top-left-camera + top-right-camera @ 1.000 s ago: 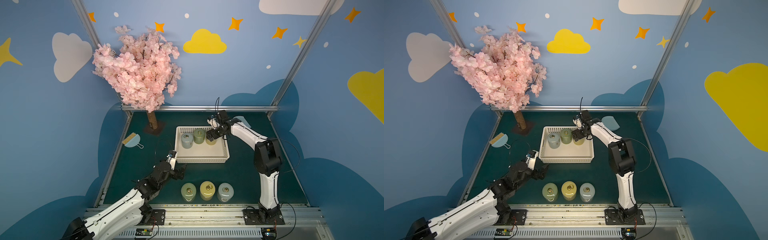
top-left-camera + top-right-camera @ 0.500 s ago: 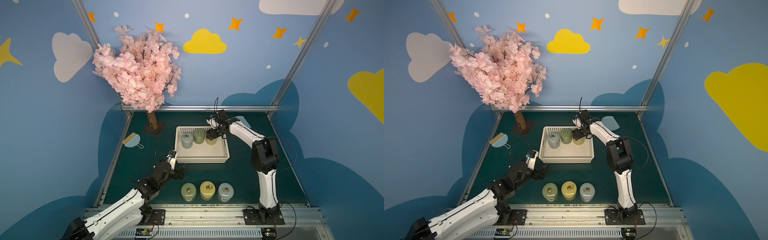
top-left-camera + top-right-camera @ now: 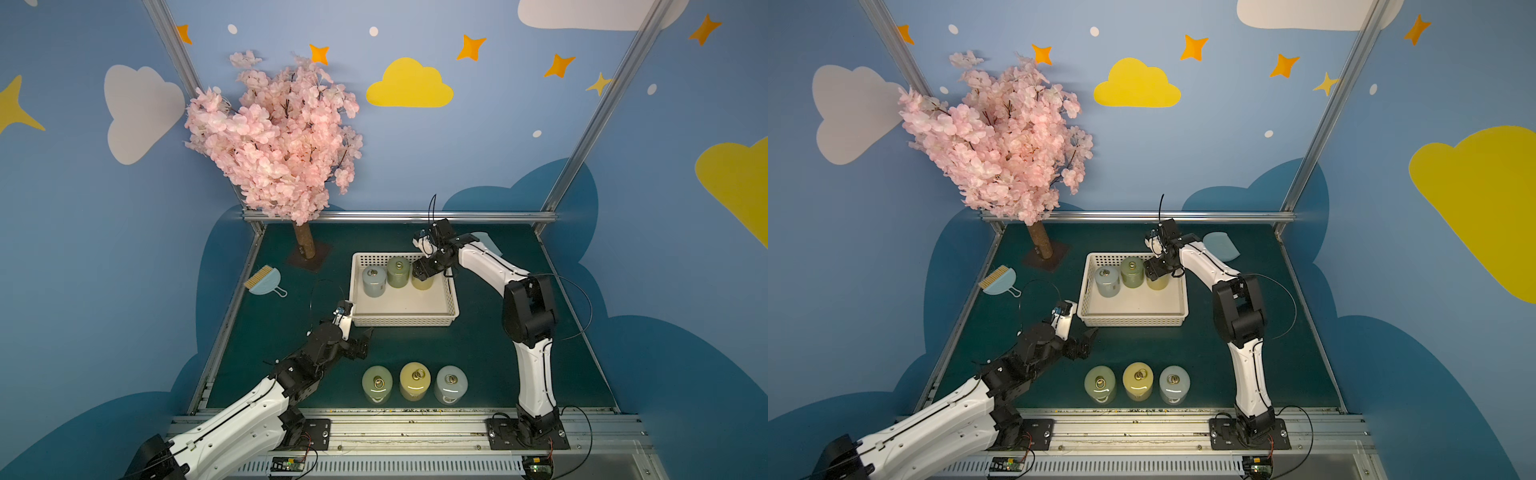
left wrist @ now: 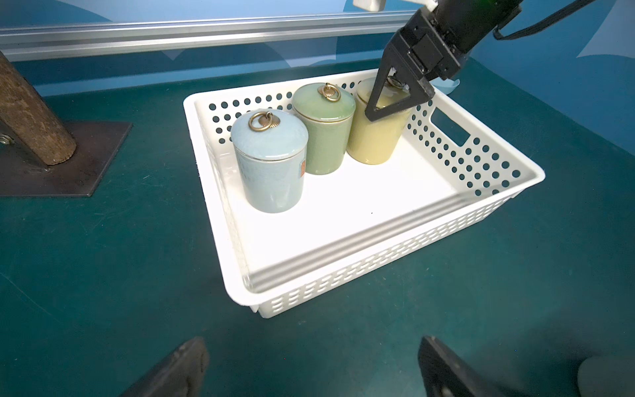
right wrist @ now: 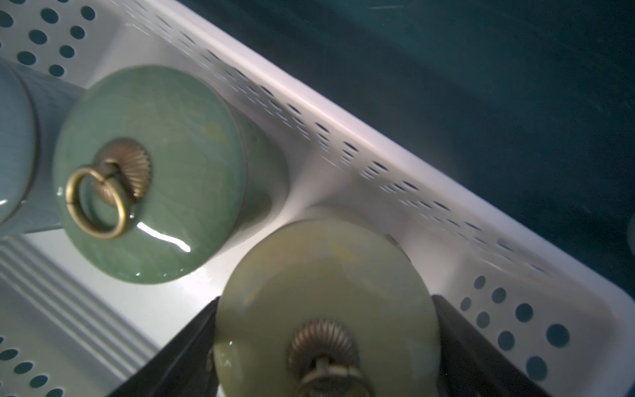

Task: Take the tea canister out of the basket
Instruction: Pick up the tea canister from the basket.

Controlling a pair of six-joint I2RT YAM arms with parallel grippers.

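The left claw [image 3: 365, 341] hangs released over bare bench [image 3: 478, 357], just short of the basket [image 3: 405, 322]'s near left corner. Along the basket's far wall stand a blue canister [image 4: 271, 165], a green canister [image 4: 324, 137] and the yellow canister [image 4: 374, 137]; the near half lies free. The right claw [image 5: 325, 298] appears to clasp the yellow canister's lid in the far right corner, beside the handle wall.

Left hand [image 3: 360, 341] agape (right hand [image 3: 424, 271] low)
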